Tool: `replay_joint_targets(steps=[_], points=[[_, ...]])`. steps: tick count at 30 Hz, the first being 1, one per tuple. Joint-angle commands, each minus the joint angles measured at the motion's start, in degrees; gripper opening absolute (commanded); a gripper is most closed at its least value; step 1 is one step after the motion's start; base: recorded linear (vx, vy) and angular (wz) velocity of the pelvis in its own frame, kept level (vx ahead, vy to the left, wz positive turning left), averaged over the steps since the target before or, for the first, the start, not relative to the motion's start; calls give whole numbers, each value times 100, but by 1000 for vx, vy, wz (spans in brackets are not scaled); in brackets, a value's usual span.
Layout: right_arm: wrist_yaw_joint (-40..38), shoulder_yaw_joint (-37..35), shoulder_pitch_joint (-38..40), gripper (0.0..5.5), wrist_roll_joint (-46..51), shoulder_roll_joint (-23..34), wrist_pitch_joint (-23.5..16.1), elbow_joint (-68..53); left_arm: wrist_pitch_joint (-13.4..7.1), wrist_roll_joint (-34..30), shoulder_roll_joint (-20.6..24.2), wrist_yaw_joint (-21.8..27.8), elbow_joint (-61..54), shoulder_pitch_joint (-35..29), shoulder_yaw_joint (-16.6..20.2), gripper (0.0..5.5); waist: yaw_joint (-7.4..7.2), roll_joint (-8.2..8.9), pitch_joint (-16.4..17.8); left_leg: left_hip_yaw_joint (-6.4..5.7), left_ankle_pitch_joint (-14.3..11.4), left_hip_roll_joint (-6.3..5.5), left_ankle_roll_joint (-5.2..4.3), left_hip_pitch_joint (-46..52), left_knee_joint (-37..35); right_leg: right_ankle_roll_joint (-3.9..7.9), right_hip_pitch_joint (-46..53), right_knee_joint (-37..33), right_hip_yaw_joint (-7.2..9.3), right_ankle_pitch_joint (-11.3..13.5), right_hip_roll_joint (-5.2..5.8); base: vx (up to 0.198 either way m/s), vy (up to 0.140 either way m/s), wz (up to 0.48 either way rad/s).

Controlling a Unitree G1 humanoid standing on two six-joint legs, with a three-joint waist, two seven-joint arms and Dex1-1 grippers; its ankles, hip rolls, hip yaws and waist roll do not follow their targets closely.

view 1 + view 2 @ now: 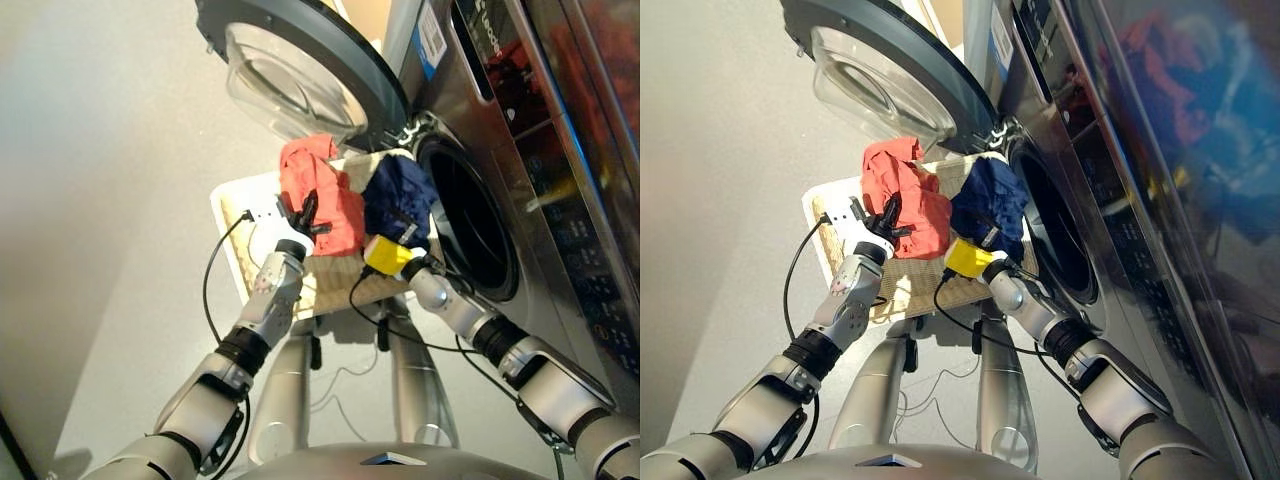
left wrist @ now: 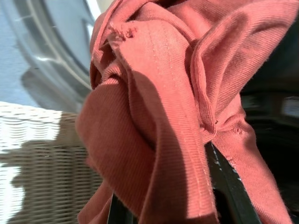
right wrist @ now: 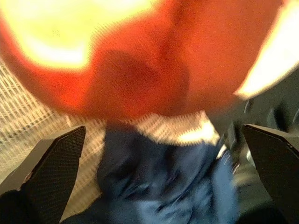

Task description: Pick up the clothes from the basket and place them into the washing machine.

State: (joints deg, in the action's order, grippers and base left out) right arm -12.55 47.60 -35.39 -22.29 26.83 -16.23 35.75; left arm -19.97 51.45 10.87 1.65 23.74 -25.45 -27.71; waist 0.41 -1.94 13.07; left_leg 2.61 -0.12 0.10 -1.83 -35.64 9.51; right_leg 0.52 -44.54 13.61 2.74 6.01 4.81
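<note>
Over the basket (image 1: pixel 232 215), my left gripper (image 1: pixel 306 214) is clamped on the orange-red garment (image 1: pixel 322 190), bunched above the wicker. My right gripper (image 3: pixel 154 177) hangs wide apart just over the navy garment (image 1: pixel 398 198), which lies at the basket's edge beside the washing machine (image 1: pixel 520 170), whose door (image 1: pixel 300 60) stands swung out.
</note>
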Motion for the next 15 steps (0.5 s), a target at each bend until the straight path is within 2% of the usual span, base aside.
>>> replay_joint_targets(steps=[1,4,7,12,13,14,15], points=[[-253,328,-434,550,-642,-84,-113,-377,-115,359,-57,247,-665,79,-155,0,5,-266,-219,-8,148,-361,188,-401,107,357,364,-448,251,98,-29,0,0,0],[-641,522,-803,550,-1429,-66,44,-491,-15,580,-18,287,-843,135,-388,0,62,-321,-261,-35,158,-358,197,-453,121,355,321,-431,259,71,-30,0,0,0],[-1006,420,-964,550,-1941,-159,255,-521,56,874,62,312,-1154,281,-524,0,108,-361,-301,-39,159,-345,205,-481,120,355,270,-410,253,63,-37,0,0,0],[-1194,292,-1069,550,-2035,-449,448,-406,180,1091,125,391,-1295,300,-780,0,140,-347,-349,-19,153,-338,215,-561,157,356,204,-393,229,65,-50,0,0,0],[-1170,272,-1104,203,-1983,-497,465,-384,203,1129,103,405,-1286,290,-819,0,132,-343,-355,-22,151,-338,218,-582,174,354,195,-392,221,61,-52,0,0,0],[-1193,260,-1120,0,-1973,-514,475,-379,207,1143,90,400,-1264,276,-842,0,131,-345,-365,-31,149,-339,218,-593,184,348,183,-385,219,57,-56,0,0,0],[-1233,240,-1109,0,-1965,-512,477,-397,199,1149,83,393,-1290,278,-855,0,127,-346,-373,-37,146,-339,217,-605,194,346,171,-378,215,53,-59,0,0,0]])
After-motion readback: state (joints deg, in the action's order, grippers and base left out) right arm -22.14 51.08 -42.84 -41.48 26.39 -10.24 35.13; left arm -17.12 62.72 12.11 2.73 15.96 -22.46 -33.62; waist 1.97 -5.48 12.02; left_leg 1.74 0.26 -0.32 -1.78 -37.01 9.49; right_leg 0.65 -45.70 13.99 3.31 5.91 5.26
